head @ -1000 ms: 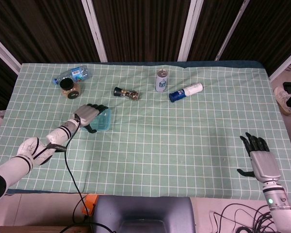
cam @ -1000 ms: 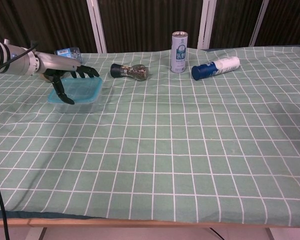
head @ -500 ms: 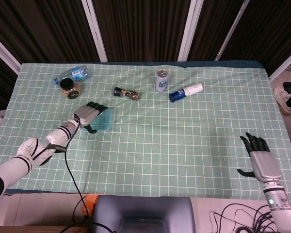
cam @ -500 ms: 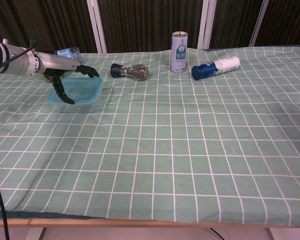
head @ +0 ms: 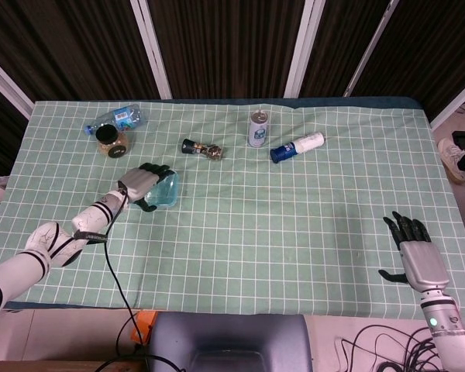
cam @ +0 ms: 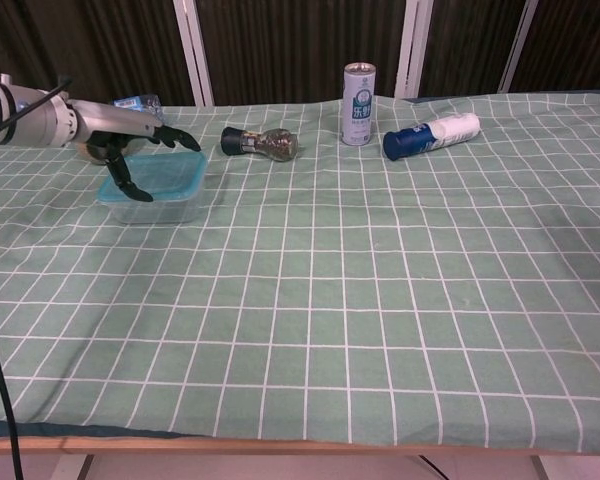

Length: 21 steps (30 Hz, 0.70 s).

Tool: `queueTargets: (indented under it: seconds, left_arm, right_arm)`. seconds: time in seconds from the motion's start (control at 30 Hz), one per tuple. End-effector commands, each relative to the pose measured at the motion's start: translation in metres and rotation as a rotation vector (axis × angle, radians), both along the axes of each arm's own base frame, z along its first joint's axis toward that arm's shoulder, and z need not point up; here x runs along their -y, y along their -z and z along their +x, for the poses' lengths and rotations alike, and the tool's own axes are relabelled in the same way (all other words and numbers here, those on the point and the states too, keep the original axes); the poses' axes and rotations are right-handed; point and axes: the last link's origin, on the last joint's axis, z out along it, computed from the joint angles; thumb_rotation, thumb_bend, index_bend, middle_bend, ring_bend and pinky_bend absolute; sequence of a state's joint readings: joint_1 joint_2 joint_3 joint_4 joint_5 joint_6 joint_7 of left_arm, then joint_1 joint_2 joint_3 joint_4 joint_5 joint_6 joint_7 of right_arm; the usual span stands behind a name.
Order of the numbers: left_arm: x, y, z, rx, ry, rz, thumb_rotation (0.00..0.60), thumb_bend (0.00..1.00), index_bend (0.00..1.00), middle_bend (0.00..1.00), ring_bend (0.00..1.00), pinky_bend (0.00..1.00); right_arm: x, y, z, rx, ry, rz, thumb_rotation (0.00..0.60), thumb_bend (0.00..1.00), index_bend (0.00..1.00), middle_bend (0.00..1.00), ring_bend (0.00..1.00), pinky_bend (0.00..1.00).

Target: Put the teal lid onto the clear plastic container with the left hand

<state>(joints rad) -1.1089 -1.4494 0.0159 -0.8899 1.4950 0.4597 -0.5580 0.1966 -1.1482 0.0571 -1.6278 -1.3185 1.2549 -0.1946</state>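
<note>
The teal lid (cam: 170,175) sits on top of the clear plastic container (cam: 155,210) at the left of the table; its clear wall shows below the lid. In the head view the lid (head: 166,190) lies just right of my left hand (head: 142,184). My left hand (cam: 130,150) reaches over the lid from the left, fingers stretched across its far edge and thumb over its near-left part. My right hand (head: 418,257) hovers at the table's near right edge, fingers apart, holding nothing. The chest view does not show it.
Behind the container lie a water bottle (head: 115,118) and a dark-capped jar (head: 110,139). A pepper grinder (cam: 258,144) lies to the container's right. An upright can (cam: 358,90) and a lying blue-and-white bottle (cam: 430,135) are at the far centre.
My left hand has lifted slightly and its fingers reach further over the lid. The lid now stands higher, with the clear wall visible beneath it. The right hand has not moved.
</note>
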Motion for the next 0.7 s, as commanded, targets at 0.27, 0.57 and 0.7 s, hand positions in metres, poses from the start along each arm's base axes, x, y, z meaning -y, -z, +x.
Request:
queueTargets:
  seconds: [0.27, 0.57, 0.7]
  left_arm:
    - [0.006, -0.009, 0.010, 0.064, 0.030, 0.005, 0.600, 0.25, 0.00, 0.00, 0.00, 0.00]
    - [0.035, -0.013, 0.016, 0.174, 0.156, 0.068, 0.600, 0.39, 0.00, 0.17, 0.06, 0.11]
    - [0.038, -0.005, 0.010, 0.163, 0.141, 0.106, 0.600, 0.41, 0.00, 0.19, 0.08, 0.08]
  right_arm:
    - [-0.001, 0.000, 0.001, 0.006, -0.006, 0.006, 0.600, 0.06, 0.00, 0.00, 0.00, 0.00]
    - [-0.003, 0.000, 0.003, 0.009, -0.020, 0.015, 0.600, 0.06, 0.00, 0.00, 0.00, 0.00]
    - [-0.004, 0.002, 0.005, 0.010, -0.030, 0.022, 0.600, 0.06, 0.00, 0.00, 0.00, 0.00]
